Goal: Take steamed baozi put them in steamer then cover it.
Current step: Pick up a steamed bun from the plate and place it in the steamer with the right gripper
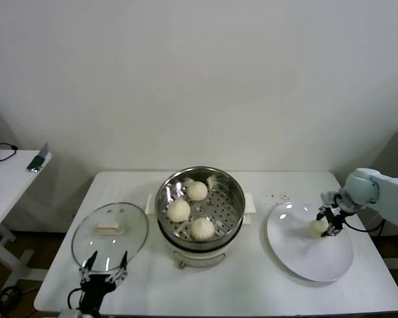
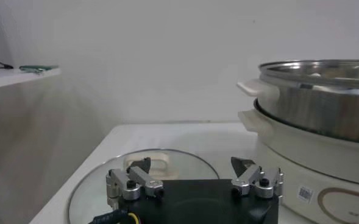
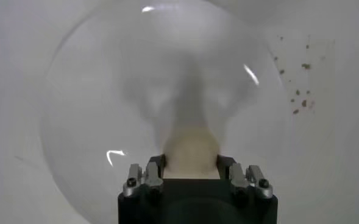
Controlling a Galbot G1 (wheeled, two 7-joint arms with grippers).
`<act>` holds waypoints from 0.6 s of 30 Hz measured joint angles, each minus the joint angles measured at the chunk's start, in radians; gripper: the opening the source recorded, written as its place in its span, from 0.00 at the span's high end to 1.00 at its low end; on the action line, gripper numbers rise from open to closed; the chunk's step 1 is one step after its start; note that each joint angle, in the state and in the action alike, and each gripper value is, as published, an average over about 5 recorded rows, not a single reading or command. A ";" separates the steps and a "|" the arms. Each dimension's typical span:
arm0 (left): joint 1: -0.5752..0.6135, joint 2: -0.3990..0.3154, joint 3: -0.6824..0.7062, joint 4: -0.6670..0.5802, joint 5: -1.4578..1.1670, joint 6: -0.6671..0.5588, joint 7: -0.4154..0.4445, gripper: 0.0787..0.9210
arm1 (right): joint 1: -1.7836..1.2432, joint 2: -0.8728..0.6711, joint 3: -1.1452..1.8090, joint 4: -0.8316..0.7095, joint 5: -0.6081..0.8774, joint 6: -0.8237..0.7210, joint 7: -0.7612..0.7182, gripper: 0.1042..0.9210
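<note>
Head view shows the right gripper (image 1: 326,227) clamped on the last baozi (image 1: 318,228) on the plate (image 1: 298,255); next, lift it toward the steamer (image 1: 200,202), where three buns (image 1: 188,209) sit. Left gripper (image 1: 105,273) waits wide open near the steamer.

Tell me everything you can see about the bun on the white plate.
The bun is small, round, smooth and pale cream, like soft dough. It sits on the flat white plate, toward the plate's far right part, right of the steamer. It is the only bun on the plate; three others lie in the steamer. The right tool is shut on it, a finger on either side, seen clearly in the right wrist view.
</note>
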 measured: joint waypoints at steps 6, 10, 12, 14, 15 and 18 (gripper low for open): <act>0.002 0.002 0.005 -0.012 -0.001 0.002 0.000 0.12 | 0.240 0.042 -0.168 0.065 0.115 0.009 -0.031 0.42; 0.004 0.005 0.012 -0.020 -0.001 0.004 0.000 0.12 | 0.433 0.098 -0.267 0.122 0.209 0.006 -0.051 0.42; 0.004 0.005 0.014 -0.024 0.000 0.005 0.000 0.12 | 0.519 0.132 -0.300 0.152 0.261 -0.001 -0.056 0.42; 0.004 0.006 0.017 -0.027 0.000 0.005 0.001 0.12 | 0.593 0.169 -0.323 0.183 0.314 -0.012 -0.058 0.42; 0.004 0.007 0.018 -0.028 0.000 0.005 0.001 0.12 | 0.624 0.187 -0.330 0.198 0.341 -0.019 -0.057 0.42; 0.005 0.008 0.019 -0.030 0.000 0.004 0.000 0.12 | 0.693 0.239 -0.341 0.243 0.415 -0.045 -0.048 0.41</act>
